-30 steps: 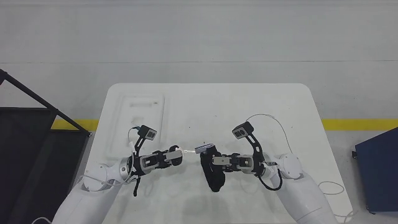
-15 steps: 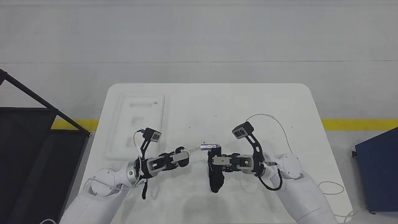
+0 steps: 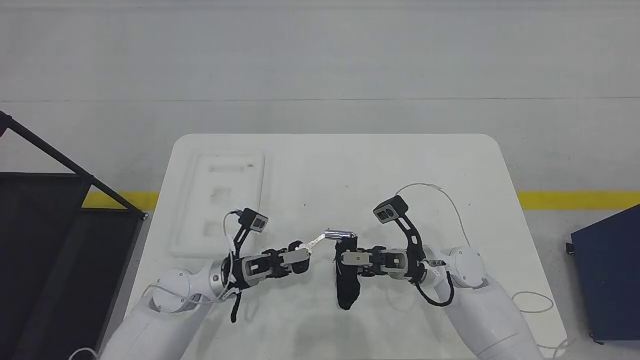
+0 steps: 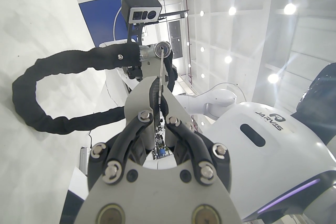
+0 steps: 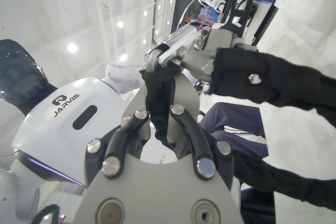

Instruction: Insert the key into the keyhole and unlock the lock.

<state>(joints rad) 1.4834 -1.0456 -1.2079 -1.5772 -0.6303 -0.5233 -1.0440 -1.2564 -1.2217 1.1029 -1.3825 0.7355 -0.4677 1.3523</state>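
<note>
The lock is a silver cylinder point(image 3: 341, 234) on a black fabric-covered cable loop point(image 3: 347, 290). My right gripper point(image 3: 350, 257) holds it above the table's middle, shut on the black cover point(image 5: 160, 83) just below the cylinder point(image 5: 178, 43). The left gripper point(image 3: 303, 250) is shut on a thin silver key point(image 3: 318, 239) pointing at the lock. In the left wrist view the key point(image 4: 160, 70) runs from the gripper point(image 4: 157, 86) up to the round keyhole face point(image 4: 162, 47). Its tip meets the slot; how deep it sits I cannot tell.
A white tray point(image 3: 222, 200) lies at the back left of the white table point(image 3: 450, 170). A thin white cable point(image 3: 440, 192) curves over the table behind the right arm. The black loop hangs in the air below the right gripper.
The left gripper has carried the key to the right, up to the lock's keyhole. The lock shifted slightly right early on, then the right gripper held still.
</note>
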